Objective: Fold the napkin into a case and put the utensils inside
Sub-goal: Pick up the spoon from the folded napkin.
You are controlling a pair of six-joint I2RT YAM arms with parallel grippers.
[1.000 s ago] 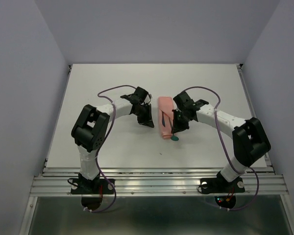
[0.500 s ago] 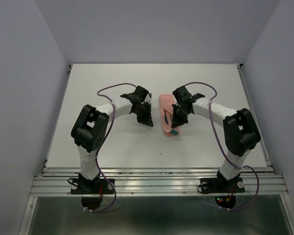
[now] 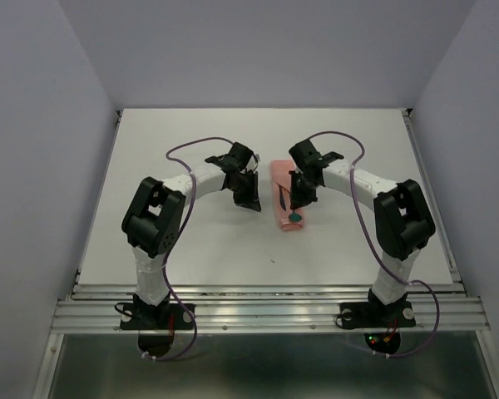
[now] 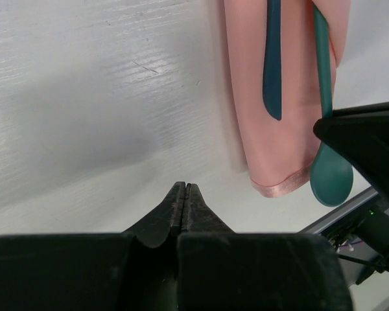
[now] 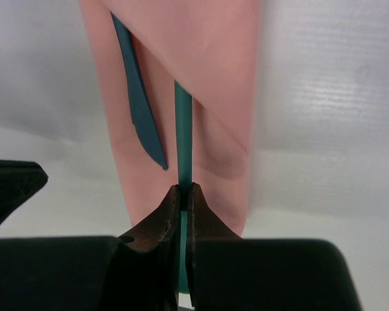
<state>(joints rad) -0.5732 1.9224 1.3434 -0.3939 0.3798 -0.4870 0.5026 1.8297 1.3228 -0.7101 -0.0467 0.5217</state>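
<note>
The case (image 3: 279, 179) now holds more of the spoon (image 3: 294, 218), which sits farther up-frame; my right fingers (image 5: 170, 217) pinch its handle, while my left fingers (image 4: 174, 210) are closed and empty.

Overhead cam + close wrist cams, case (image 4: 298, 116) shared

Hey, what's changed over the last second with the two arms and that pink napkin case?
The right gripper, shut on the teal spoon, moved away from the arm bases and slid the spoon farther along the case, and the arm's elbow swung inward. Nothing was picked up or let go. The left gripper, shut and empty, stayed put, while the case and the other utensil shifted slightly.
</note>
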